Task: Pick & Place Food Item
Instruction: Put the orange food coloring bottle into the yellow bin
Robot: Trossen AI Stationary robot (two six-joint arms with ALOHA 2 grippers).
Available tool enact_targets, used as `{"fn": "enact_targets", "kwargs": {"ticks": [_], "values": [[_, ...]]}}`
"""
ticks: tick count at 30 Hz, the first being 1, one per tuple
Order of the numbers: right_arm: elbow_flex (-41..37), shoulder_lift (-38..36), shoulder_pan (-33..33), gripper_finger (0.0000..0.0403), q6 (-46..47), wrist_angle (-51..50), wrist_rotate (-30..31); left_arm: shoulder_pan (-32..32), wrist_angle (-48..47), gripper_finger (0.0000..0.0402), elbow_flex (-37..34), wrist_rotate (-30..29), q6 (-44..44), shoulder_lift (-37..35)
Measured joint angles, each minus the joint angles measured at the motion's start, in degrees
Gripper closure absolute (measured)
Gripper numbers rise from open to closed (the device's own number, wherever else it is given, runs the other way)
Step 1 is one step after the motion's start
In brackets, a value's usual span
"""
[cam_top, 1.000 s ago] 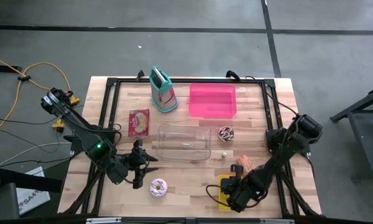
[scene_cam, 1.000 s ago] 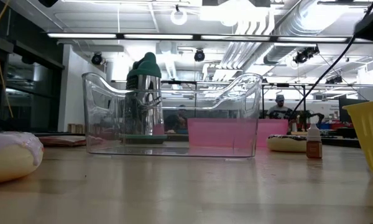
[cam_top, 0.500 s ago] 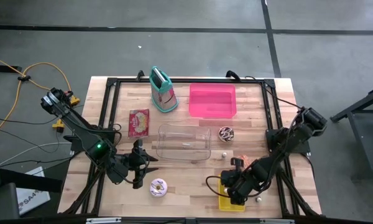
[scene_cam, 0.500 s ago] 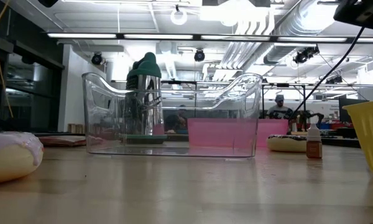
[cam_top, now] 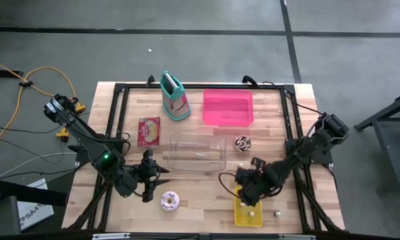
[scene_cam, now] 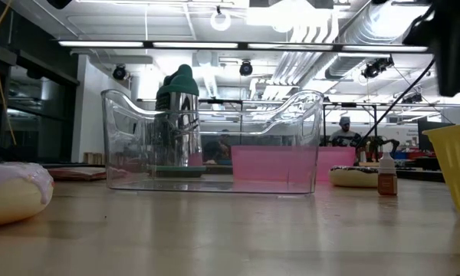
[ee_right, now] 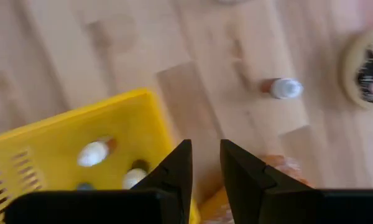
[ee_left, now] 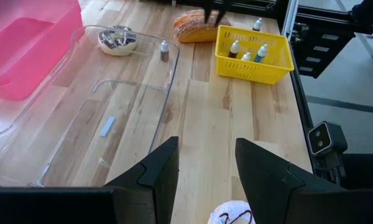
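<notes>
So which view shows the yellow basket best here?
The left wrist view: the whole yellow basket shows, with small bottles standing inside. The high view has it partly under the right arm. The low view catches only one side at the picture's edge. The right wrist view shows one blurred corner.

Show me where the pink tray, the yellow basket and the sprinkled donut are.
pink tray (cam_top: 227,109), high view, its floor.
yellow basket (ee_left: 256,70), left wrist view, its front wall.
sprinkled donut (cam_top: 169,201), high view, its icing.
</notes>
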Motion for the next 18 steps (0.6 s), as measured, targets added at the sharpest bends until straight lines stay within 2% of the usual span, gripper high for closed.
{"fn": "enact_targets", "kwargs": {"ticks": [8, 12, 18], "values": [[0.0, 0.0, -7.1, 0.0322, -3.3, -0.7, -3.1, 0.0, 0.0, 0.0249, 0.0, 0.0, 0.0, 0.0], [0.0, 0.0, -10.3, 0.0293, -6.9, -0.7, -4.4, 0.0, 0.0, 0.0249, 0.0, 0.0, 0.0, 0.0], [0.0, 0.0, -13.5, 0.0244, -17.3, -0.5, -5.3, 0.0, 0.0, 0.0249, 0.0, 0.0, 0.0, 0.0]]}}
